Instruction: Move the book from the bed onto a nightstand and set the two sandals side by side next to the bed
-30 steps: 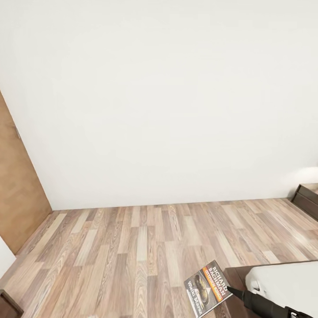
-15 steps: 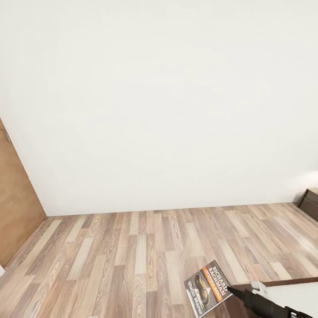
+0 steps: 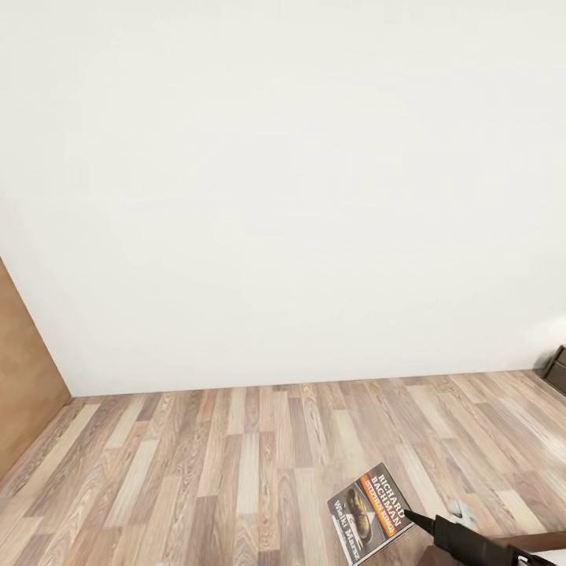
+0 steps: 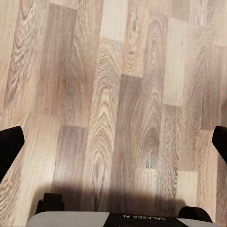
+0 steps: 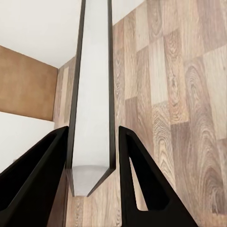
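My right gripper (image 3: pixel 407 517) is shut on the book (image 3: pixel 369 512), holding it above the wood floor at the bottom of the head view, with its dark cover and orange band facing up. In the right wrist view the book (image 5: pixel 92 94) stands edge-on between the two black fingers (image 5: pixel 42 165). My left gripper (image 4: pixel 113 142) is open over bare floor planks, its fingertips (image 4: pixel 9 147) far apart. A sliver of the bed's dark frame (image 3: pixel 542 541) shows at the bottom right. The nightstand (image 3: pixel 558 363) peeks in at the right edge. The sandals are out of view.
A white wall (image 3: pixel 283 196) stands ahead, with the wood-plank floor (image 3: pixel 236 472) running up to it. A tall light-brown wooden panel (image 3: pixel 23 393) lines the left side.
The camera has moved: the bed has slid almost out of the picture at the bottom right and the nightstand has gone to the right edge. The book stays in my right gripper.
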Tool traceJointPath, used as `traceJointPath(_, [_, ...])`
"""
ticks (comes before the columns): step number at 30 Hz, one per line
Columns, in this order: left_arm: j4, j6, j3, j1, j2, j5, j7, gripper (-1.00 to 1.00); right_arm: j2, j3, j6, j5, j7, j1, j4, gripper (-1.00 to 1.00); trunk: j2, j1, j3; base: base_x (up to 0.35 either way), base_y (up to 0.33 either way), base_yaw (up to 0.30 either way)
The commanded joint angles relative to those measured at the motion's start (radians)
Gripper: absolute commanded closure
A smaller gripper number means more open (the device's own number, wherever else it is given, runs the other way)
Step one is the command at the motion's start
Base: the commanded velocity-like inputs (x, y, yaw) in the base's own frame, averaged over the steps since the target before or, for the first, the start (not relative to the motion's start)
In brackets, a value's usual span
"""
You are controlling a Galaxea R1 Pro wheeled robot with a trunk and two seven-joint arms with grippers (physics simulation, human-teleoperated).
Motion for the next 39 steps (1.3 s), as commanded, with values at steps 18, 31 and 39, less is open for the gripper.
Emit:
traceJointPath(18, [0.001, -0.003, -0.009, -0.001, 0.000, 0.009, -0.004, -1.00, 0.000, 0.003, 0.006, -0.010, 0.006, -0.002, 0.003, 1.00, -0.001, 0.001, -0.001, 0.307, 0.000, 0.000])
traceJointPath(31, [0.001, -0.003, -0.010, -0.001, 0.000, 0.009, -0.004, -1.00, 0.000, 0.002, 0.006, -0.010, 0.006, -0.002, 0.003, 1.00, -0.001, 0.001, -0.001, 0.307, 0.000, 0.000])
traceJointPath(39, [0.001, -0.003, -0.010, -0.001, 0.000, 0.009, -0.004, -1.00, 0.000, 0.002, 0.006, -0.010, 0.006, -0.002, 0.003, 1.00, -0.001, 0.001, -0.001, 0.307, 0.000, 0.000])
